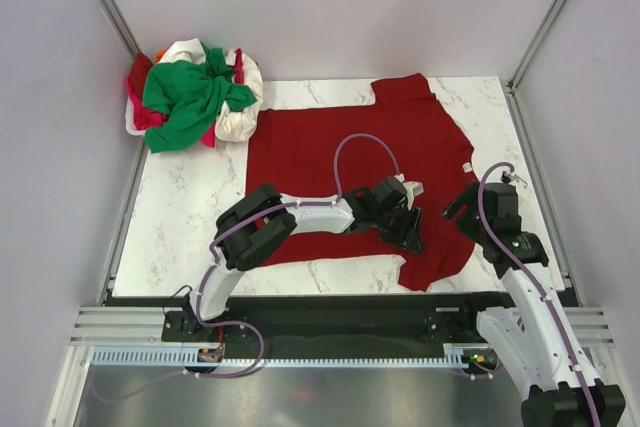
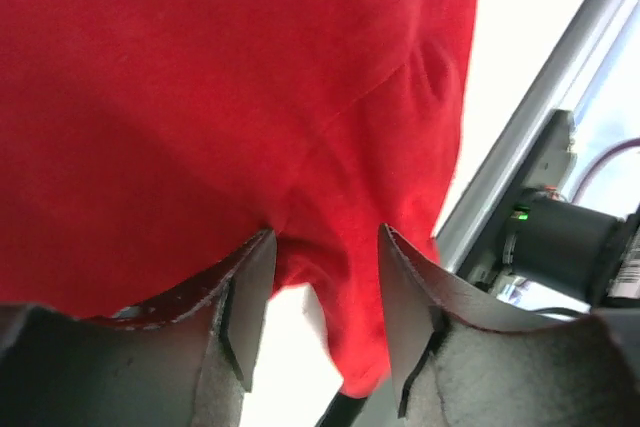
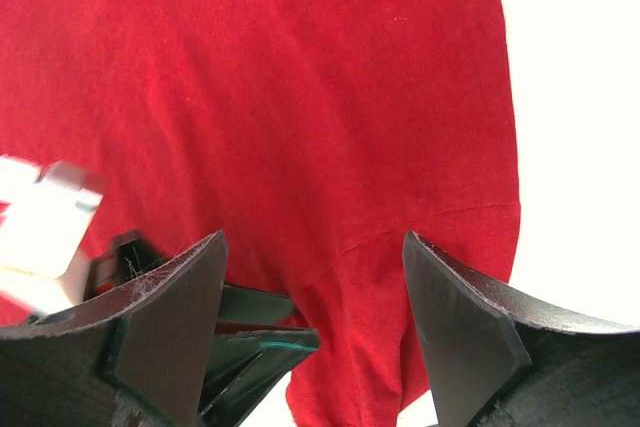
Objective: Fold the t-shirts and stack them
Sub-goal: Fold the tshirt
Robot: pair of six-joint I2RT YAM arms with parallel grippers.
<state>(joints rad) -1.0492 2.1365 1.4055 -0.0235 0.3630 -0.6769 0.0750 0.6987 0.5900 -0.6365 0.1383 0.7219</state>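
Note:
The dark red t-shirt (image 1: 340, 152) lies spread flat on the marble table (image 1: 175, 237), its small white tag (image 1: 467, 167) at the right edge. My left gripper (image 1: 408, 232) is open, low over the shirt's near right sleeve. In the left wrist view (image 2: 325, 237) the red cloth (image 2: 200, 97) edge lies between the spread fingers, not pinched. My right gripper (image 1: 463, 209) is open wide over the shirt's right side (image 3: 300, 77), empty (image 3: 312, 242). The green shirt (image 1: 188, 97), white shirt (image 1: 240, 112) and pinkish-red shirt (image 1: 138, 97) lie bunched in a pile at the far left corner.
Grey walls enclose the table on three sides. A metal rail (image 1: 330, 332) runs along the near edge and shows in the left wrist view (image 2: 520, 152). The left gripper's fingers (image 3: 250, 347) sit close beside my right gripper.

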